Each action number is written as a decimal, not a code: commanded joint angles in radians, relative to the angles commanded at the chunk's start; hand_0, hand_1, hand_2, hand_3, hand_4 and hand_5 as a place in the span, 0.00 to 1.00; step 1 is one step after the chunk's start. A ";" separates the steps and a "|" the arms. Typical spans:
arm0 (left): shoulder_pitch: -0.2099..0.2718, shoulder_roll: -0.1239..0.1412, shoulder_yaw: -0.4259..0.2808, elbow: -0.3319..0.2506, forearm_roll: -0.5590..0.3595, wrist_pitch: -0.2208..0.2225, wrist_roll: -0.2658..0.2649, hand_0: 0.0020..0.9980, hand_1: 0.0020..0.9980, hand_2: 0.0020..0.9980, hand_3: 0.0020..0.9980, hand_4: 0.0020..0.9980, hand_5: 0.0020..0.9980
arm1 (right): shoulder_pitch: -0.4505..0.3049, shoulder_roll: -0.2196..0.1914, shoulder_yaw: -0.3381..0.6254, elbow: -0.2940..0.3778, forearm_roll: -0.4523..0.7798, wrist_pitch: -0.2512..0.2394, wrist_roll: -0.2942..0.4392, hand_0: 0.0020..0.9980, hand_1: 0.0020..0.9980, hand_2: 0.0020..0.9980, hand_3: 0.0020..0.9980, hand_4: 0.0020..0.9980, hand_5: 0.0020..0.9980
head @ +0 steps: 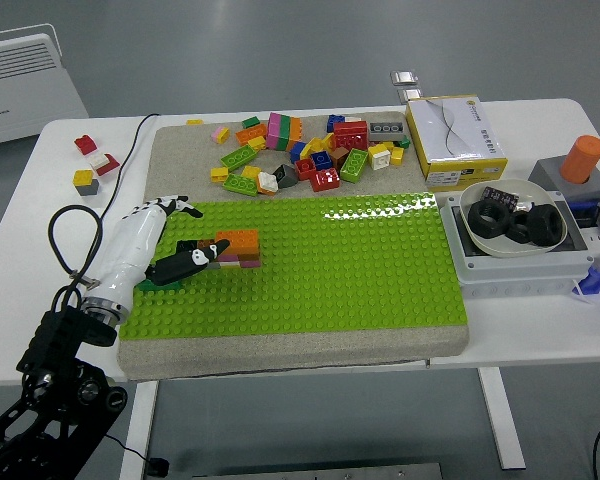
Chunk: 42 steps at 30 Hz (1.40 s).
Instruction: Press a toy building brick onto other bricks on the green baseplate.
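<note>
At the green baseplate's (360, 270) left edge, the left hand (155, 245) hangs spread and empty beside the orange-topped brick stack (235, 249), apparently seated.

Setting: robotics lab or test room.
Floor: plain grey, bare.
Furniture: white table (540, 330) on a metal leg.
Work surface: grey mat (180, 150) carrying a green baseplate (360, 270) and loose toy bricks (310, 150).
Test props: grey bin (510, 265) with a bowl of black rings (515, 222); orange cylinder (583, 158) on a grey block.
Equipment: white appliance (25, 85) on the floor, black cable (110, 195) over the table.
</note>
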 joint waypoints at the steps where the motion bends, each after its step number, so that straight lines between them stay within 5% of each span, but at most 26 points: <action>1: 0.014 0.003 -0.023 -0.003 -0.036 0.003 -0.034 0.86 0.82 0.80 0.68 0.93 0.59 | 0.001 0.000 -0.001 0.000 0.001 0.001 0.002 0.75 0.68 0.74 0.79 0.89 1.00; 2: 0.029 0.004 -0.045 -0.004 -0.072 0.011 -0.068 0.57 0.55 0.58 0.62 0.72 0.17 | 0.002 0.001 0.000 0.000 0.001 0.003 0.003 0.73 0.67 0.74 0.79 0.87 1.00; 7: 0.078 -0.022 -0.156 0.033 -0.266 -0.005 -0.232 0.57 0.55 0.58 0.62 0.72 0.17 | 0.003 0.006 0.027 0.000 -0.014 0.010 0.005 0.73 0.67 0.74 0.79 0.87 1.00; 8: 0.081 -0.033 -0.172 0.045 -0.301 -0.023 -0.255 0.46 0.36 0.52 0.60 0.75 0.12 | 0.002 0.007 0.032 0.000 -0.017 0.012 0.004 0.71 0.67 0.73 0.78 0.85 1.00; 12: 0.076 -0.075 -0.185 0.107 -0.461 -0.109 -0.336 0.46 0.36 0.52 0.60 0.75 0.12 | 0.000 0.014 0.009 0.000 0.008 0.011 -0.002 0.71 0.67 0.73 0.78 0.85 1.00; 13: 0.075 -0.079 -0.179 0.118 -0.496 -0.127 -0.344 0.46 0.36 0.52 0.60 0.75 0.12 | 0.000 0.015 0.001 0.000 0.016 0.011 -0.003 0.71 0.67 0.73 0.78 0.85 1.00; 14: 0.073 -0.084 -0.169 0.130 -0.537 -0.150 -0.351 0.41 0.27 0.40 0.56 0.81 0.21 | 0.000 0.017 -0.012 0.000 0.026 0.010 -0.005 0.71 0.67 0.73 0.78 0.84 1.00; 17: 0.072 -0.087 -0.147 0.145 -0.644 -0.180 -0.360 0.41 0.27 0.40 0.56 0.81 0.21 | 0.000 0.021 -0.040 0.000 0.049 0.008 -0.007 0.71 0.67 0.73 0.78 0.84 1.00; 42: 0.073 -0.066 -0.092 0.156 -1.569 -0.202 -0.369 0.43 0.27 0.39 0.56 0.83 0.27 | -0.019 0.039 -0.264 0.000 0.234 -0.009 -0.004 0.71 0.67 0.74 0.78 0.85 1.00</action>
